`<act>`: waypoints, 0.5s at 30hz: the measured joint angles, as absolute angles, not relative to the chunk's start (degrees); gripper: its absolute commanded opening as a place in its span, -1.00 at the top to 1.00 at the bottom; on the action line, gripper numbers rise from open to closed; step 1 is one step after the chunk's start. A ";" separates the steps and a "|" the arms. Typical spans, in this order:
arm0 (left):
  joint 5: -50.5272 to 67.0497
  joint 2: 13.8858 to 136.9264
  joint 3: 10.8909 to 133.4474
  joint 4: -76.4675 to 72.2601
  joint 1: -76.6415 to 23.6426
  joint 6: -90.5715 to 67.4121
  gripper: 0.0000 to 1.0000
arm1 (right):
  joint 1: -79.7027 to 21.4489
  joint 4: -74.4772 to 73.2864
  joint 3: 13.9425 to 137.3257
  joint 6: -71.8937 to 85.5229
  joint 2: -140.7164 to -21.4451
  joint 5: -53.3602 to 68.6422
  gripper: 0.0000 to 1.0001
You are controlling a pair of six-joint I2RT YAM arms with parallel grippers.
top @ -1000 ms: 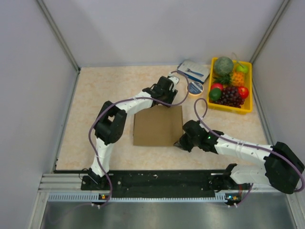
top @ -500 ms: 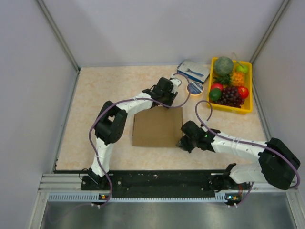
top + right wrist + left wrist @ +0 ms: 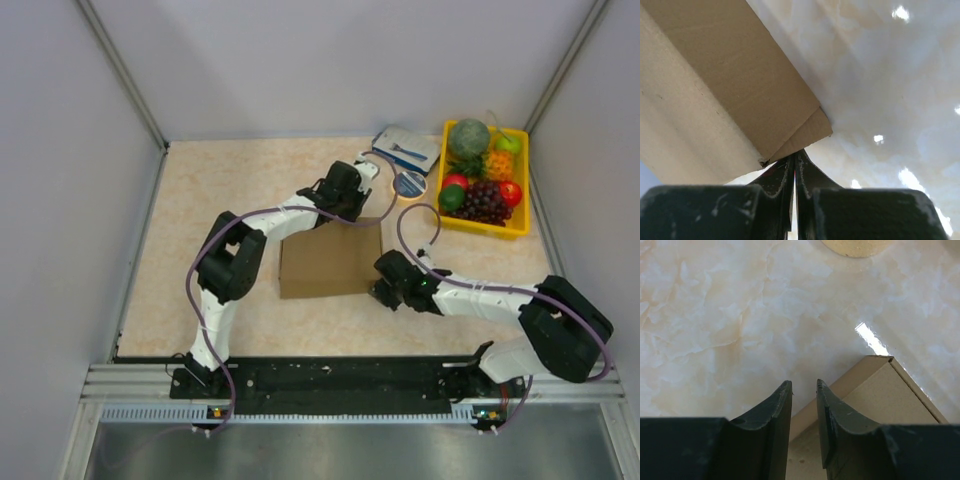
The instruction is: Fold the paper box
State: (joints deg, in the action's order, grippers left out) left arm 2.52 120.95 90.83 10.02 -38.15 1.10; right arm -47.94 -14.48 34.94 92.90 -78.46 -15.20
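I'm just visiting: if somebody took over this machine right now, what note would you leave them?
Left gripper: jaws narrowly apart at the far edge of the paper box.
Right gripper: shut, tips at the box's near right corner.
Box: middle of the table, between the arms.
Done: no flap visibly stood up yet.
To do: the folding itself.

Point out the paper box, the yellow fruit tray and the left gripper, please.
paper box (image 3: 328, 265): top external view, middle of its upper face.
yellow fruit tray (image 3: 485, 230): top external view, its near wall.
left gripper (image 3: 804, 386): left wrist view, midway between its fingertips.
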 measured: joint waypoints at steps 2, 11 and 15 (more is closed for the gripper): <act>2.52 120.79 90.56 9.37 -37.93 1.21 0.36 | -46.98 -11.75 34.11 90.32 -78.70 -15.20 1.00; 1.85 120.73 93.69 15.86 -37.98 -0.23 -0.02 | -40.49 -14.31 29.23 84.42 -70.46 -9.43 1.00; 0.27 120.92 99.35 23.38 -38.50 -2.70 -0.03 | -39.86 -18.94 29.21 83.48 -65.04 -7.05 1.00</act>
